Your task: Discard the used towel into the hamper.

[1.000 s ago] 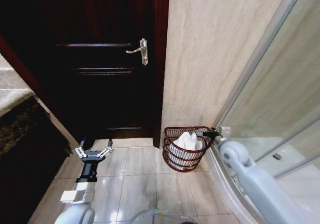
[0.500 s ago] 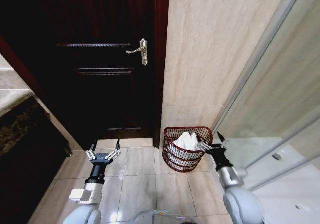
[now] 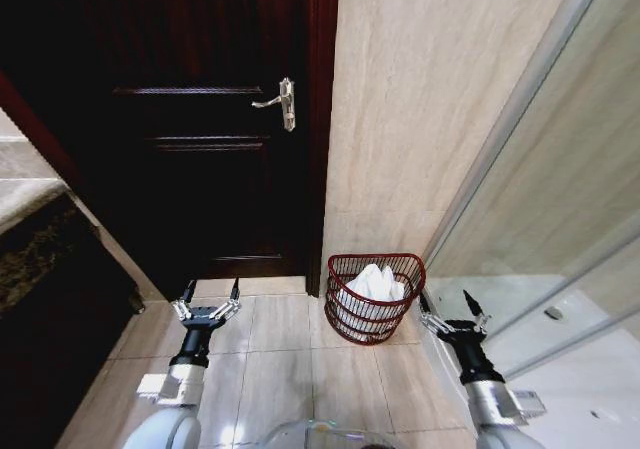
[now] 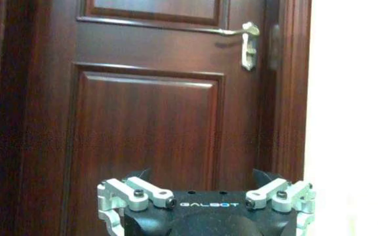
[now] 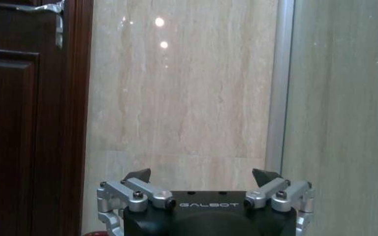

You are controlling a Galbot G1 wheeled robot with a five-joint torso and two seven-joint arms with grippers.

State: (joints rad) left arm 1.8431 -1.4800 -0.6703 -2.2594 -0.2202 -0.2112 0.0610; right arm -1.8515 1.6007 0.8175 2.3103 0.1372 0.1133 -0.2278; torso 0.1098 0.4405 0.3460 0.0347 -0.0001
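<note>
Change: right gripper (image 3: 450, 304) pulled back from hamper (image 3: 375, 297) rim since a second ago, now low beside it, just clear; left gripper (image 3: 209, 297) a little nearer the door (image 3: 190, 129).
Towel (image 3: 375, 283): white, bunched inside hamper.
Hamper: on tiled floor (image 3: 290, 364), at foot of beige wall (image 3: 420, 99), between door and glass screen (image 3: 560, 219).
Right gripper: fingers spread, empty, pointing at wall.
Left gripper: fingers spread, empty, facing door.
</note>
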